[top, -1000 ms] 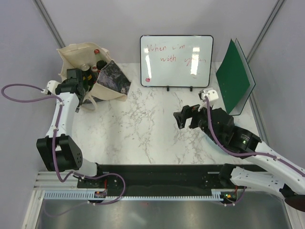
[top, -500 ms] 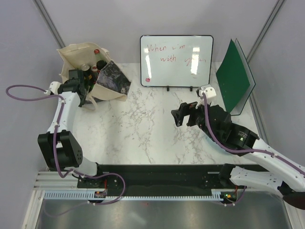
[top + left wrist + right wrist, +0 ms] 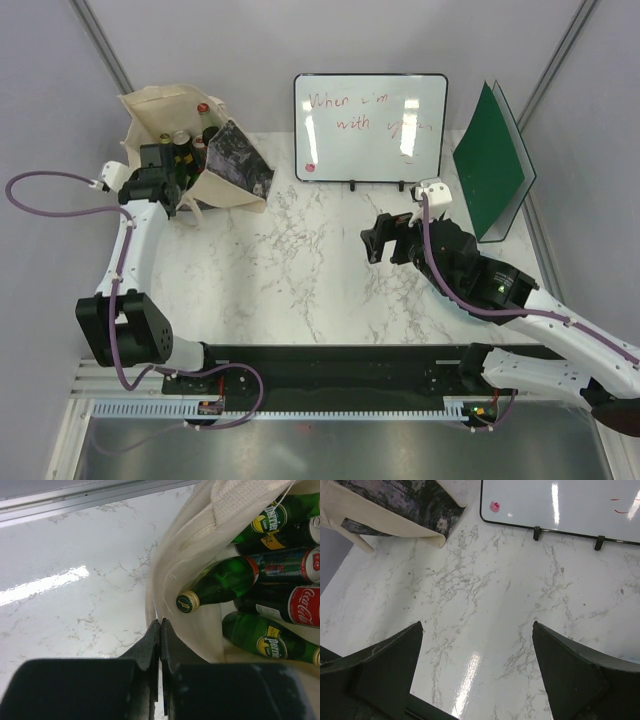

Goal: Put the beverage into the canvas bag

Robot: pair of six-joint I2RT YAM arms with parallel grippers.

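left gripper [image 3: 159, 626]: jaws pressed together at canvas bag [image 3: 186, 540] rim, no bottle held
right gripper [image 3: 476, 627]: wide open, empty, well apart from bag
beverage: bottles [image 3: 225, 579] inside bag, just right of left jaws, necks pointing different ways
nearer arm: left

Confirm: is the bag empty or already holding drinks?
Holding drinks: green bottles and a cola bottle lie inside the bag, seen from the left wrist.
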